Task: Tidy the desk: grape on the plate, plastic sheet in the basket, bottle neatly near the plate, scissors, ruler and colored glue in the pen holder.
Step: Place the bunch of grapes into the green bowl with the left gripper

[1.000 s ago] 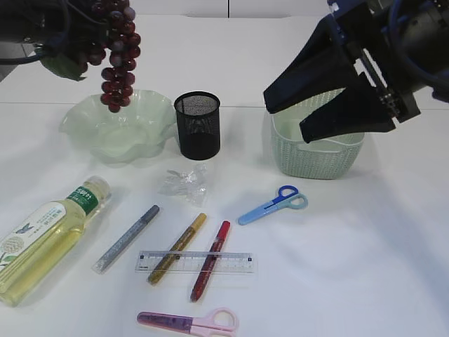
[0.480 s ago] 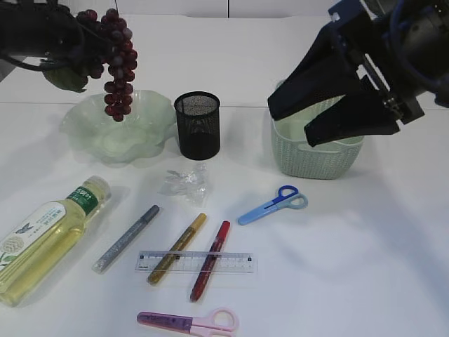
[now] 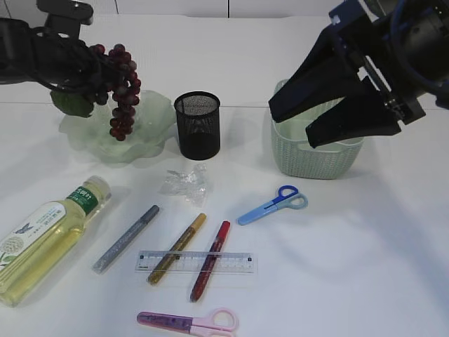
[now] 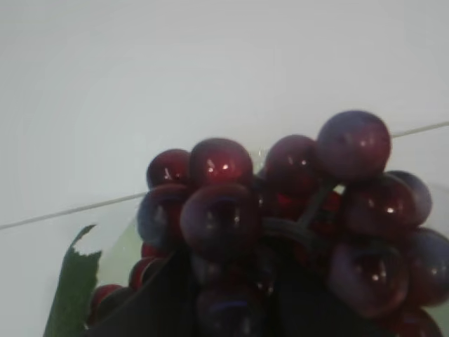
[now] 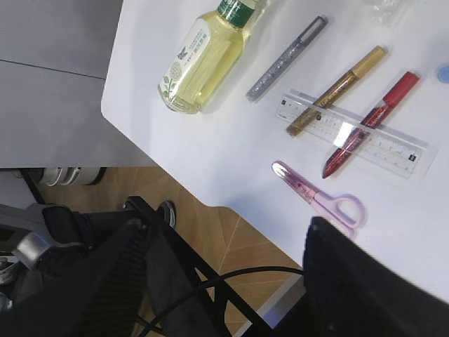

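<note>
My left gripper (image 3: 90,69) is shut on the top of the dark red grape (image 3: 123,98) bunch, which hangs low over the pale green plate (image 3: 153,125). In the left wrist view the grape (image 4: 280,203) fills the lower middle and right of the frame. My right gripper (image 3: 289,126) hovers open and empty over the green basket (image 3: 316,160). On the table lie the plastic sheet (image 3: 186,184), the bottle (image 3: 45,235), blue scissors (image 3: 273,203), pink scissors (image 3: 189,323), the ruler (image 3: 238,262) and silver (image 3: 126,239), gold (image 3: 177,248) and red (image 3: 210,260) colored glue. The black pen holder (image 3: 197,125) stands empty.
The right wrist view looks down on the table's front edge (image 5: 210,203), with the bottle (image 5: 203,56), the ruler (image 5: 393,147) and the pink scissors (image 5: 319,200) near it, and the floor and a stand below.
My left gripper has come down and slightly right with the grape bunch, from high above the plate to just over it. The right arm has barely moved.
</note>
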Robot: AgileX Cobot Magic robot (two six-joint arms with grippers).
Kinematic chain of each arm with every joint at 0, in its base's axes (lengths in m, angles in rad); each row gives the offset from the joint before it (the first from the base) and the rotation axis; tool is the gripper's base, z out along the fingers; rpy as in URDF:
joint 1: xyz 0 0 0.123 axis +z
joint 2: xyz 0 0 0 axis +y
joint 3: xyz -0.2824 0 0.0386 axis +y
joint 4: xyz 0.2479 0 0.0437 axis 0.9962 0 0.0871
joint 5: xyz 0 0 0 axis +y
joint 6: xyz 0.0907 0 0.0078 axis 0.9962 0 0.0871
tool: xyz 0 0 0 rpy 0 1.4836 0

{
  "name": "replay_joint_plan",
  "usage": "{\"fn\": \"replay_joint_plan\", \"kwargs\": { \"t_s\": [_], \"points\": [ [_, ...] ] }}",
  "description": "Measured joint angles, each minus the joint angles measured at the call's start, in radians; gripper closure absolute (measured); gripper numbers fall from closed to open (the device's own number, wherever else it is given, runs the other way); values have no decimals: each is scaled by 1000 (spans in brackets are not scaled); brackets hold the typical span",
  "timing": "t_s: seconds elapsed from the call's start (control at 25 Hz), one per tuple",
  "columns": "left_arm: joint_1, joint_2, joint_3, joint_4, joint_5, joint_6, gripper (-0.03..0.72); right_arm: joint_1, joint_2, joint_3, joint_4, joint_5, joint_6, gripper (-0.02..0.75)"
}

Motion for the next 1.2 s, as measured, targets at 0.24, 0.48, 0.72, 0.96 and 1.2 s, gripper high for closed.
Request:
{"fn": "replay_joint_plan", "kwargs": {
  "t_s": [0.24, 0.48, 0.72, 0.96, 1.2],
  "points": [
    [0, 38, -2, -4, 0, -14, 556, 0, 0, 0, -2, 0, 0, 194],
    [12, 40, -4, -4, 0, -52, 540, 0, 0, 0, -2, 1, 0, 194],
    [21, 57, -4, -4, 0, -82, 489, 0, 0, 0, -4, 1, 0, 196],
    [23, 57, -4, -4, 6, -87, 438, 0, 0, 0, -4, 1, 0, 196],
    [23, 57, -4, -4, 31, -93, 376, 0, 0, 0, -4, 1, 0, 196]
  ]
}}
